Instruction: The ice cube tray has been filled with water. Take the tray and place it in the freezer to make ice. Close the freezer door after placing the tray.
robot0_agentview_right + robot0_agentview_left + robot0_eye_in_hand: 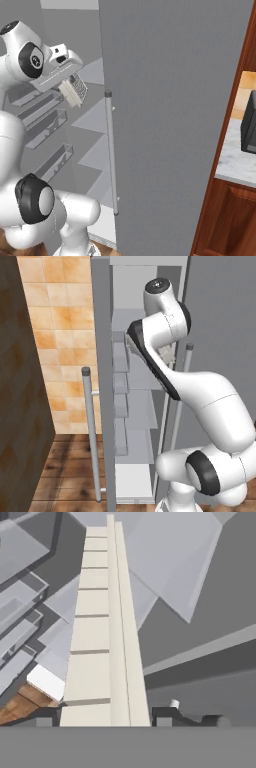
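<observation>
The step in hand is the placing: the gripper (70, 80) reaches into the open freezer (137, 381) with the ice cube tray (75, 91) between its fingers — held by one end, the tray runs from the 6 o'clock edge of the hand view up toward 12, its cells seen edge-on. In the right base view the tray hangs tilted below the hand at about 10 o'clock, above a white shelf (92, 117) and not resting on it. The fingers stand wide apart around the tray's end; whether they are starting to let go I cannot tell. The freezer door (101, 381) stands open, its bar handle (91, 436) at 8 o'clock in the left base view. Next, I judge, the tray needs levelling and setting flat on a shelf, then release — then the door shut.
</observation>
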Tool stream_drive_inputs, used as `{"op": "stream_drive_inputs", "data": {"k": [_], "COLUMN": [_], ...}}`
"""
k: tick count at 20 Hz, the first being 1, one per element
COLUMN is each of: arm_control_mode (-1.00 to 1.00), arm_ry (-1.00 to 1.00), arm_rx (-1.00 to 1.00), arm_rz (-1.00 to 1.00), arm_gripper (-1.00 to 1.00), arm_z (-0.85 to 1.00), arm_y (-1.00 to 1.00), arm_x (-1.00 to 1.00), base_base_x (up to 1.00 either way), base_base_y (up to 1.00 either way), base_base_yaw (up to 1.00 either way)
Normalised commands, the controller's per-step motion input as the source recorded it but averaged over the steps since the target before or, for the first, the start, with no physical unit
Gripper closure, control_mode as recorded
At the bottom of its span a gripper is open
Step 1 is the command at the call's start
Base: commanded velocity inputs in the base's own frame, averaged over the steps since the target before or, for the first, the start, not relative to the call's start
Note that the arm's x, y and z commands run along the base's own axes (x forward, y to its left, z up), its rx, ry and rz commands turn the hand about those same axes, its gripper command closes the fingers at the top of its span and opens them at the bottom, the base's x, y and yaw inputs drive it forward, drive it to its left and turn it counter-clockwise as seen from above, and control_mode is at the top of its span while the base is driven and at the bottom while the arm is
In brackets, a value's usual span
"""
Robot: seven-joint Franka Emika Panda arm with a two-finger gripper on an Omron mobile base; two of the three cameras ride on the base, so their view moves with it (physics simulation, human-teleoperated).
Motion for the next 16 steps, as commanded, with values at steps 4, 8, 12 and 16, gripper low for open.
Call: {"op": "stream_drive_inputs", "data": {"k": [4, 8, 12, 16], "arm_control_mode": [-1.0, -1.0, -1.0, -1.0], "arm_ry": [-0.05, -0.08, -0.02, 0.0], "arm_rx": [0.0, 0.0, 0.02, 0.08], "arm_rz": [-0.22, -0.29, -0.32, -0.38], "arm_gripper": [1.0, 1.0, 1.0, 1.0], "arm_z": [-0.29, -0.11, -0.02, -0.01], "arm_y": [0.0, 0.0, -0.03, -0.24], "arm_x": [0.03, -0.11, -0.34, -0.46], "base_base_x": [0.0, 0.0, 0.0, 0.0], "base_base_y": [0.0, 0.0, 0.0, 0.0], "base_base_yaw": [0.0, 0.0, 0.0, 0.0]}}
